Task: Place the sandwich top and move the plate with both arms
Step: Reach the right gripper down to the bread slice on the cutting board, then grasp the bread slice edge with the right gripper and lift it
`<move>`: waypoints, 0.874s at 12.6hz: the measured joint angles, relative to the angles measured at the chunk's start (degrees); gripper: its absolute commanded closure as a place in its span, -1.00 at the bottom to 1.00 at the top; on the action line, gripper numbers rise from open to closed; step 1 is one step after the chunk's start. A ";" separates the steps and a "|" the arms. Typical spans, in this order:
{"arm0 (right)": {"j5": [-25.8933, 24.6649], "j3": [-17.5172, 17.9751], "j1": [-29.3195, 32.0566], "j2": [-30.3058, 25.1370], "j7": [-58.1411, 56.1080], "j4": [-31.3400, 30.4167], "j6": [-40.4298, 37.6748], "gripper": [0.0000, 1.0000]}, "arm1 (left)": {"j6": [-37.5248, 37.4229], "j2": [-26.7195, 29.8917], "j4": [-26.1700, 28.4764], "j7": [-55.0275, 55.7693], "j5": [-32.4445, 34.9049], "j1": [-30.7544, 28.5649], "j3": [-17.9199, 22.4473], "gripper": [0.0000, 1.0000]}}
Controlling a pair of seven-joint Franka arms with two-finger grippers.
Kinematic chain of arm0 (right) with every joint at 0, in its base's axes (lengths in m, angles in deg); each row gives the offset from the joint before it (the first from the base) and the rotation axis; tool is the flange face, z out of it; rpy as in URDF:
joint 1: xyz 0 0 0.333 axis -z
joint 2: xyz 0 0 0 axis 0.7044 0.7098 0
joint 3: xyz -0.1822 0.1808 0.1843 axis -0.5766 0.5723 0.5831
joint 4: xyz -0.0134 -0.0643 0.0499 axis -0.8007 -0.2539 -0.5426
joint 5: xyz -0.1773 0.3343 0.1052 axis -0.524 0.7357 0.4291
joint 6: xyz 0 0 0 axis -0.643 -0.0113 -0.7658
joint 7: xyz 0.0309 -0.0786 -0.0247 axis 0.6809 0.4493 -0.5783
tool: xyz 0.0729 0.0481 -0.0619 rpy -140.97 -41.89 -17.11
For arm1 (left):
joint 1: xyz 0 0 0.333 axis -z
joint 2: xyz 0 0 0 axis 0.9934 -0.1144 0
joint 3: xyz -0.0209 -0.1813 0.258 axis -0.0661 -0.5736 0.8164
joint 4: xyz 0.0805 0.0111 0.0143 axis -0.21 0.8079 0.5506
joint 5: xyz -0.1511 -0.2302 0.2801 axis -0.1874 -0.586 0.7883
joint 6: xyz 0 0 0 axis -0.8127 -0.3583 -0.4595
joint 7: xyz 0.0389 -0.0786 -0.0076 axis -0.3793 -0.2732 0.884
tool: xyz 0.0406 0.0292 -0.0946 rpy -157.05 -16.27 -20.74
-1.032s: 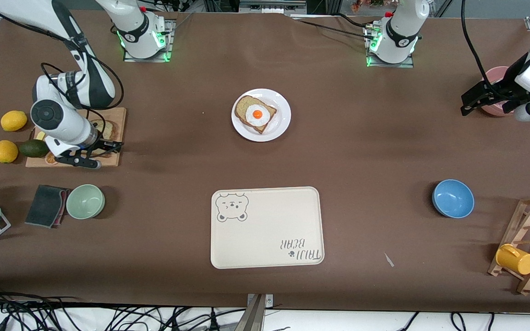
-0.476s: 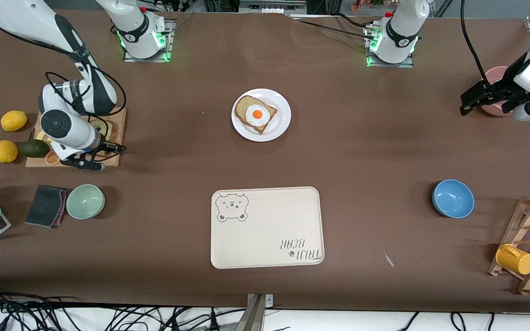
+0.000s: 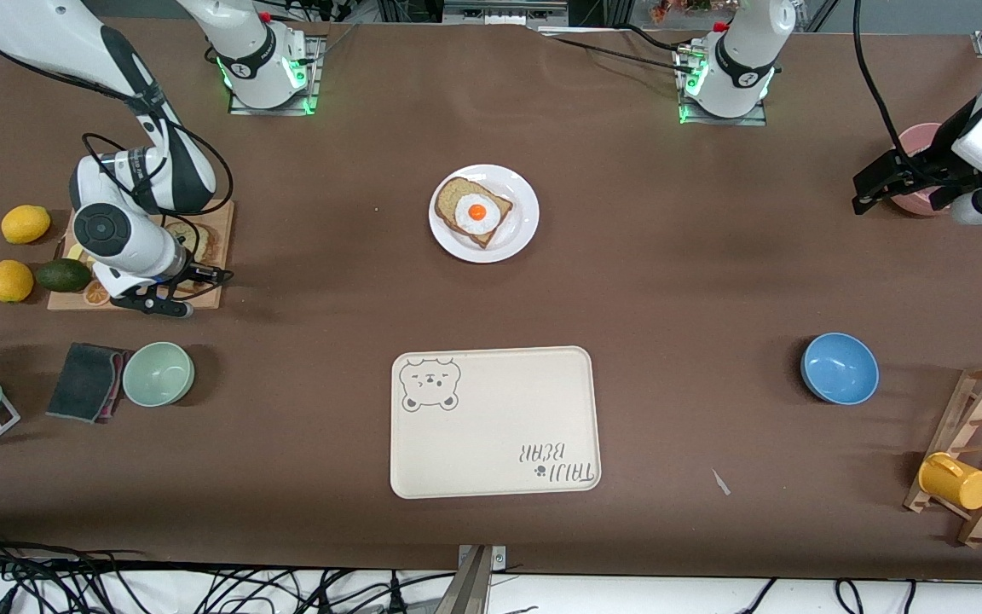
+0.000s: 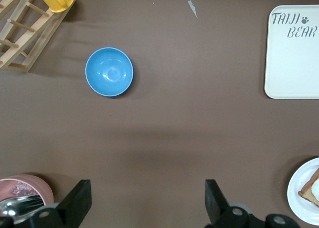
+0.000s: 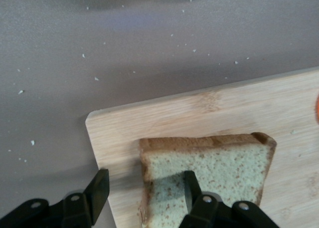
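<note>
The front view looks down from high across the brown table (image 3: pixel 670 281), facing both arm bases along its top edge. The left wrist view hangs well above the table, looking straight down, and shares the round blue bowl (image 4: pixel 109 72) and cream bear-print tray (image 4: pixel 294 51) with the front view. The right wrist view sits close over the pale wooden cutting board (image 5: pixel 209 113).

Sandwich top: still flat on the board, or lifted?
Flat on the cutting board. The sandwich top lies flush, and the right tool straddles its edge, fingers not yet shut.
</note>
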 measured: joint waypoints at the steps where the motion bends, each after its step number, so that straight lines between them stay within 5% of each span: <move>1: 0.00 0.00 0.00 -0.01 0.00 0.01 -0.21 -0.36 | 0.00 0.00 0.00 0.00 0.00 0.00 0.00 -1.00; 9: -0.14 -0.02 0.00 -0.17 0.02 0.21 -2.31 0.02 | 0.00 0.00 0.00 0.00 0.00 0.00 0.00 -1.00; 11: -0.31 -0.09 0.00 -0.17 0.02 0.22 -2.41 0.27 | 0.00 0.00 0.00 0.00 0.00 0.00 0.00 -1.00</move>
